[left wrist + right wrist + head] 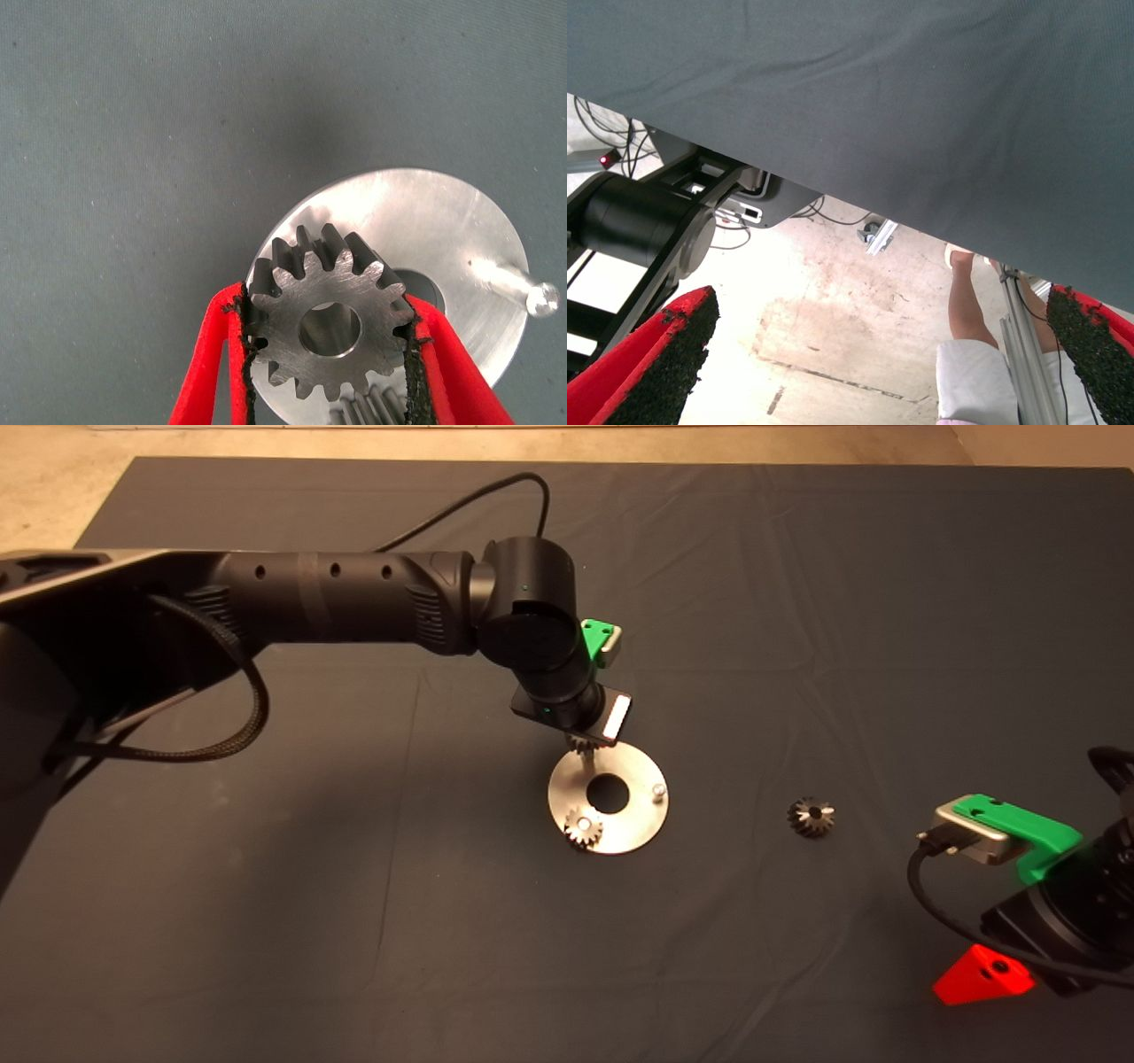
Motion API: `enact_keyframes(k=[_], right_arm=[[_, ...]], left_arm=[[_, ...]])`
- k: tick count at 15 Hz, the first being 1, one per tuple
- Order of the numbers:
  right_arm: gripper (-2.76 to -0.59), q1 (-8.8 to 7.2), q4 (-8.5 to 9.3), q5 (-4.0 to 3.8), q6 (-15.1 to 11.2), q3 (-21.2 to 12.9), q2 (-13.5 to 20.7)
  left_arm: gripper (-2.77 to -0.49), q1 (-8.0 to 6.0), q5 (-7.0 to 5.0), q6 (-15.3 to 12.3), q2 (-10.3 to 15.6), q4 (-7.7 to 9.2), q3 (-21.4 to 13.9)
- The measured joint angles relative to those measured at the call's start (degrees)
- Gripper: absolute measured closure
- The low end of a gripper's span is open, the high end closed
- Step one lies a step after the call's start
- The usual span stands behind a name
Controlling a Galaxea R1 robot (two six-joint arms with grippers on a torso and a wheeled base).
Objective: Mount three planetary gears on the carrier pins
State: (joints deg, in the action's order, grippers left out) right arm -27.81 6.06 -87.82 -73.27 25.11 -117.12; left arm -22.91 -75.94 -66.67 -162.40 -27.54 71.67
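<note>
Dark grey mat lying wrinkled across table, covering most of head view. Pale beige floor showing beyond mat's far edge and at far left corner. Warm light falling from above, casting soft shadows on cloth. In right wrist view, mat edge hanging over pale stained floor; cables trailing on it; aluminium frame leg standing beside person's bare leg.
</note>
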Motion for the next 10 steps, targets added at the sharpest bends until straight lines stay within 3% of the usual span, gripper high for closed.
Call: enact_keyframes(k=[10], right_arm=[[-2.75,0.00,0.00,-0.02,0.00,0.00,0.16]], left_arm=[[-0.72,0.00,-0.06,0.46,0.16,0.50,0.63]])
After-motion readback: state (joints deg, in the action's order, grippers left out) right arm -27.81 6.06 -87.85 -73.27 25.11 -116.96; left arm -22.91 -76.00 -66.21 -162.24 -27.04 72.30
